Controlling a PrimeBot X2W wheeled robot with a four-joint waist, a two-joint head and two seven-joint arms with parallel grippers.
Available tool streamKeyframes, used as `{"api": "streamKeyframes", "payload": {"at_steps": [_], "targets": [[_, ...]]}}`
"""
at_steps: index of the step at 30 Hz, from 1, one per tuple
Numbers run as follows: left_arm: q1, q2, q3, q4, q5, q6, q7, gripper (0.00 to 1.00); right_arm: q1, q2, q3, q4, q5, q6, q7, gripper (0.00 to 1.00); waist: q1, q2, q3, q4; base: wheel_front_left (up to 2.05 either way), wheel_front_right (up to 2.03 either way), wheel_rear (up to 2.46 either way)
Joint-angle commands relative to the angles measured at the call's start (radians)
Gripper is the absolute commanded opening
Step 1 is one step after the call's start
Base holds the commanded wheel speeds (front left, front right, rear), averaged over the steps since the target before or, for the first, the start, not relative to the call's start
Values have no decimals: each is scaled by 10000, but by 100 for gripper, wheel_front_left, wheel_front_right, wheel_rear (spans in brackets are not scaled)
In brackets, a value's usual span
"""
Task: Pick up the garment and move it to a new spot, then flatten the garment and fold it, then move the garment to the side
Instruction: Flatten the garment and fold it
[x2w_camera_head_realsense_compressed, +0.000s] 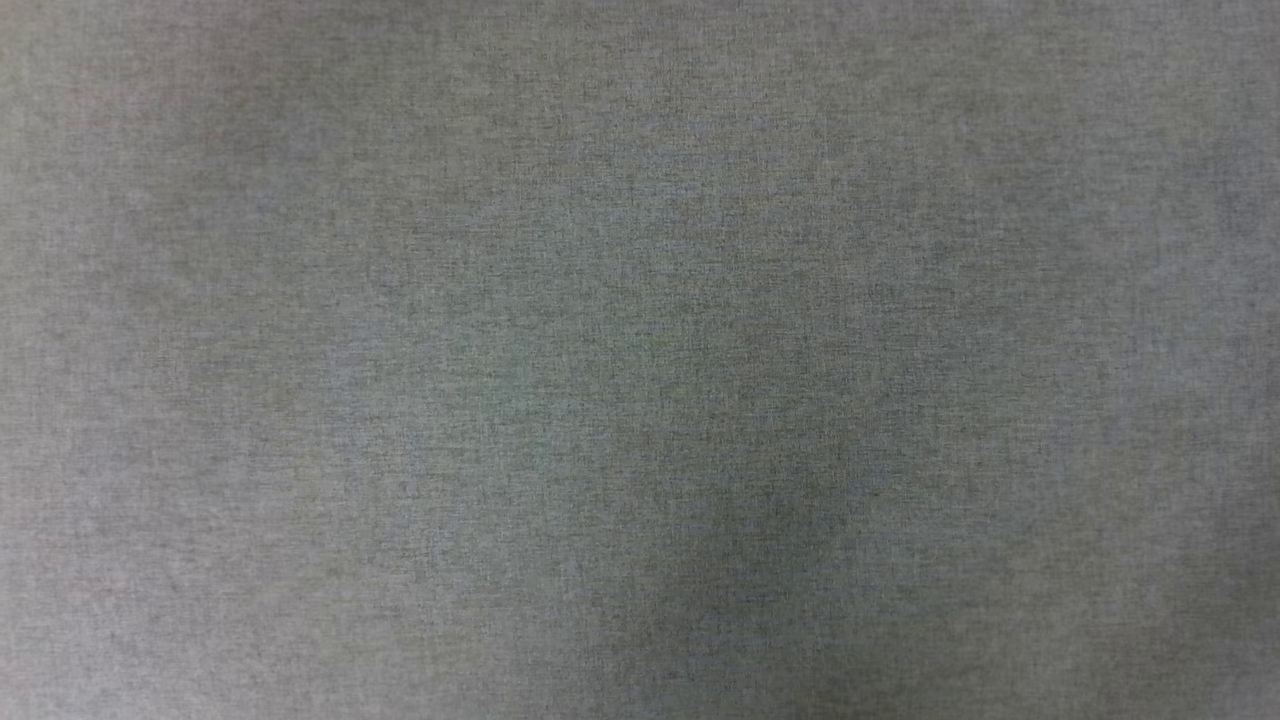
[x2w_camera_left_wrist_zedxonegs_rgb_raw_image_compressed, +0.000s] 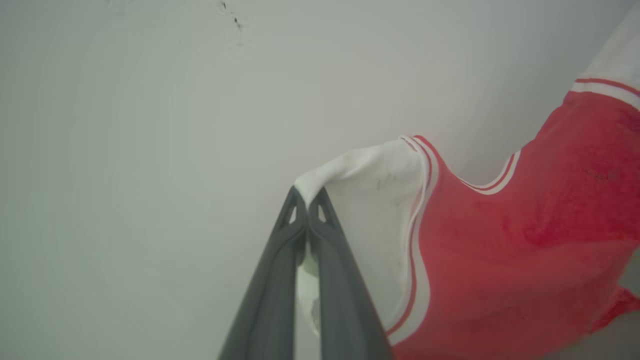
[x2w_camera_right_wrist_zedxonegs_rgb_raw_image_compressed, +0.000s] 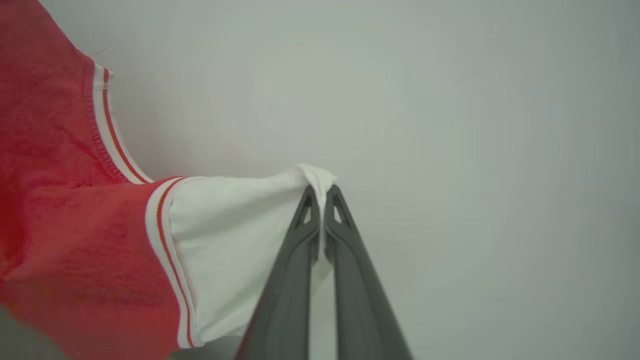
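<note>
Grey woven cloth (x2w_camera_head_realsense_compressed: 640, 360) lies flat under the head camera. Behind the fingers in both wrist views is a pale plain surface (x2w_camera_left_wrist_zedxonegs_rgb_raw_image_compressed: 125, 150), with a few dark specks (x2w_camera_left_wrist_zedxonegs_rgb_raw_image_compressed: 235, 20) near the top of the left one. The garment (x2w_camera_left_wrist_zedxonegs_rgb_raw_image_compressed: 525, 240) hangs in front of it, stretched sleeve to sleeve, its red body running off to the right in the left wrist view and to the left in the right wrist view. The left gripper (x2w_camera_left_wrist_zedxonegs_rgb_raw_image_compressed: 307, 197) is closed tight on the tip of one white sleeve (x2w_camera_left_wrist_zedxonegs_rgb_raw_image_compressed: 375, 200). The right gripper (x2w_camera_right_wrist_zedxonegs_rgb_raw_image_compressed: 322, 192) pinches the other sleeve (x2w_camera_right_wrist_zedxonegs_rgb_raw_image_compressed: 235, 240) the same way. Red-and-white striped trim (x2w_camera_left_wrist_zedxonegs_rgb_raw_image_compressed: 417, 240) edges the armholes and neckline.
</note>
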Motion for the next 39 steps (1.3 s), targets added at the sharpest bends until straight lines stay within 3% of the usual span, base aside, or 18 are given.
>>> {"api": "streamKeyframes", "payload": {"at_steps": [1, 10, 18, 27, 39], "targets": [[434, -14, -84, 135, -138, -35, -208, 0, 421, 154, 235, 210, 198, -13, -203, 0, -2, -1, -55, -14, 0, 0, 0], [3756, 238, -964, 119, -1131, -46, -1467, 0, 2983, 551, 1852, 836, 1475, -14, -1504, 0, -2, -1, -970, -50, 0, 0, 0], [7110, 874, -1408, -512, -1768, 18, -2353, 0, 5775, 98, 2968, 448, 2622, -14, -2237, 0, -2, -1, -2112, 25, 0, 0, 0], [10574, 1789, -1304, -2214, -2471, 883, -2597, 0, 8632, -1011, 3684, -616, 3704, -13, -2516, 0, -2, -1, -3414, 137, 0, 0, 0], [15011, 3414, -875, -4561, -3732, 2482, -2644, 0, 13250, -2497, 2654, -2420, 4595, -13, -2122, 0, -2, -1, -4724, -23, 0, 0, 0]]}}
